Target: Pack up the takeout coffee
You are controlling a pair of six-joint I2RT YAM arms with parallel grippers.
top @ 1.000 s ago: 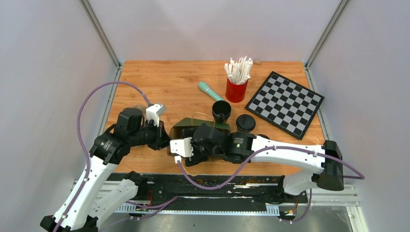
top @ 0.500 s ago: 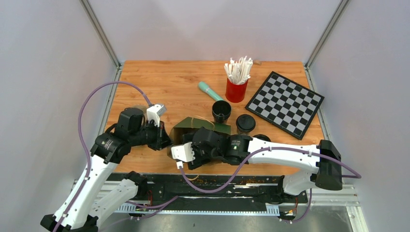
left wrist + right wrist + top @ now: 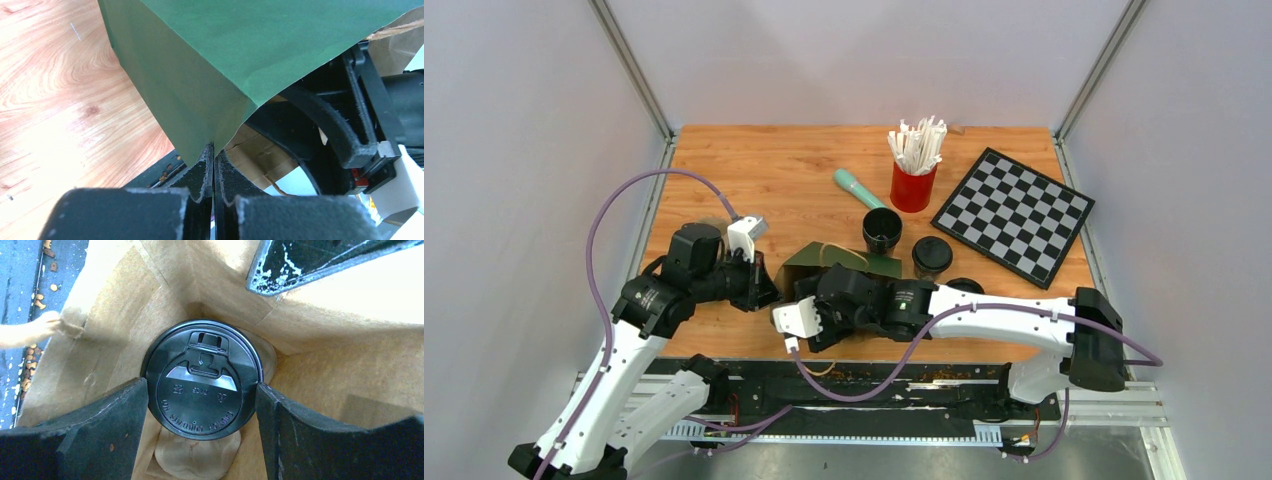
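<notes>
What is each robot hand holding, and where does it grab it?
Left fingers pinch the green paper bag at its open edge. Right fingers grip the black-lidded coffee cup by the lid's sides, inside the bag.

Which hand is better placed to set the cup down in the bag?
Right: the right hand holds the lidded cup inside the bag; the left hand pinches the bag's edge.

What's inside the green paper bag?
Inside the green bag sits a takeout cup's black lid, gripped by the right gripper, with brown paper walls around it. The lid hides most of the cup beneath.
</notes>
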